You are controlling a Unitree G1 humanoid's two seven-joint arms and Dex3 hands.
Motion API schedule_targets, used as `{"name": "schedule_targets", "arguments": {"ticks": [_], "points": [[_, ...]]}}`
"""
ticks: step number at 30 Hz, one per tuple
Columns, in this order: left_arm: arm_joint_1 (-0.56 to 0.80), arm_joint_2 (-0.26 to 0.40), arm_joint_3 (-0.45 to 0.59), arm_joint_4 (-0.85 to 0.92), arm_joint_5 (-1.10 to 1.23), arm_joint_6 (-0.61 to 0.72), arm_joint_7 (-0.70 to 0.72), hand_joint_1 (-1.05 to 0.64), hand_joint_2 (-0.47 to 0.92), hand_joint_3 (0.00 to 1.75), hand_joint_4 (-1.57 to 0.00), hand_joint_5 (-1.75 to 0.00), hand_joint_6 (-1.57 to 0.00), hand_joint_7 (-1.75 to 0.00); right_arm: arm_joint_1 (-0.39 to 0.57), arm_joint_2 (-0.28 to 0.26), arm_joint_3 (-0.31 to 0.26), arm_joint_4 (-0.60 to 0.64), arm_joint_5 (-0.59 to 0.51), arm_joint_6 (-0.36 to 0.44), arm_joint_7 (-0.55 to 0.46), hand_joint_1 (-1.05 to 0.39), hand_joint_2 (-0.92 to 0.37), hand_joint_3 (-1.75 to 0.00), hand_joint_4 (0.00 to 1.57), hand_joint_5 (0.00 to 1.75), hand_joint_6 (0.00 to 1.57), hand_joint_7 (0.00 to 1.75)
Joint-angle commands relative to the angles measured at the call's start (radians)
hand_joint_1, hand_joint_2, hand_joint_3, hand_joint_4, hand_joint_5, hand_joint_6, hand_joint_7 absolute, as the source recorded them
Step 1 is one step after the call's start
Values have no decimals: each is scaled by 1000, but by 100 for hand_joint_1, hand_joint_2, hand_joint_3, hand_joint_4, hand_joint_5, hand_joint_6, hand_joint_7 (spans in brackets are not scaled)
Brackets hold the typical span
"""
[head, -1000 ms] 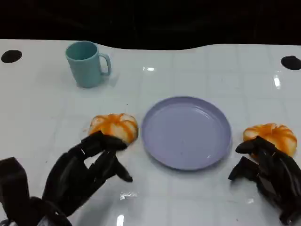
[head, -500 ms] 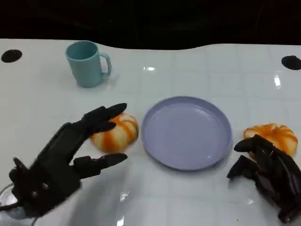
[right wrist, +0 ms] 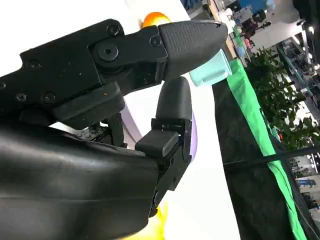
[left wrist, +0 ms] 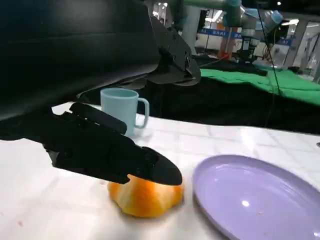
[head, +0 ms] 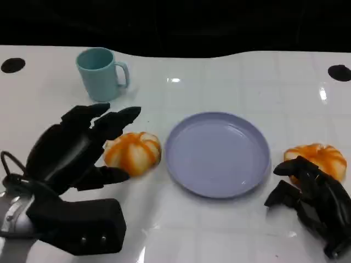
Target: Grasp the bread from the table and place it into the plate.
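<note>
1. Left hand (head: 77, 150) spread open beside and above the left bread (head: 133, 153), on its left side, nothing gripped yet. From the left wrist view, thumb (left wrist: 115, 155) touching or just shy of the bun (left wrist: 145, 196); cannot tell which.
2. Right hand (head: 310, 200) resting just in front of the right bread (head: 316, 159), fingers loosely apart and curled down, holding nothing. Fingertip maybe touching that bun's near edge; unclear.
3. Plate (head: 218, 154) empty, sitting between the two buns; left bread just beside its left rim, right bread near its right rim. Both on the table (head: 219, 76), neither placed.
4. Likely risks: closing too shallow and squeezing the rounded bun out toward the plate rim; pushing the soft bun flat instead of lifting; dragging it into the rim and shifting or tipping the plate on the glossy top.
5. Also possible: lifting too low on the way over and catching the rim; letting go with the bun half on the edge, so it rolls back off.
6. Room: short, open path from the left bun rightward into the plate. Cup (head: 101, 74) well behind the left hand, out of that path. Table's far edge well apart from everything; near side open in front of the plate.
</note>
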Motion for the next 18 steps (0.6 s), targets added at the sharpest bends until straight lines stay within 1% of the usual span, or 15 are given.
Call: {"name": "schedule_targets", "arguments": {"ticks": [1, 2, 5, 9, 14, 17, 18], "points": [[-38, 48, -31, 9, 59, 46, -20, -51, 85, 0, -1, -21, -25, 0, 11, -8, -3, -1, 1, 12, -8, -55, -92, -22, 67, 155, 61, 125], [-43, 54, -37, 8, 66, 56, -29, -51, 85, 0, -1, -20, -24, 0, 11, -8, -3, -2, 2, 15, -8, -55, -92, -22, 67, 155, 61, 125], [-74, 62, -63, 34, 86, 77, -42, -49, 83, 0, -1, -18, -24, 0, 12, -11, 4, 7, -16, -24, -9, -55, -92, -23, 67, 155, 60, 126], [-117, 66, -105, 57, 102, 129, -107, -48, 82, 0, -1, -16, -22, 0, 13, -10, 2, -1, -11, -1, -17, -55, -92, -21, 68, 154, 61, 126], [-138, 70, -131, 73, 107, 152, -122, -49, 82, 0, -2, -14, -21, 0, 15, -8, -1, -11, -3, 14, -15, -55, -92, -20, 68, 154, 62, 125], [-212, 41, -174, 208, 99, 157, -136, -48, 83, 0, -2, -13, -18, 0, 19, -11, 3, -3, -15, -13, -9, -55, -92, -22, 69, 154, 62, 126], [-237, 31, -188, 251, 100, 160, -137, -48, 83, 0, -2, -13, -18, 0, 19, -10, 0, -5, -8, -5, -5, -55, -92, -22, 69, 154, 61, 126]]}}
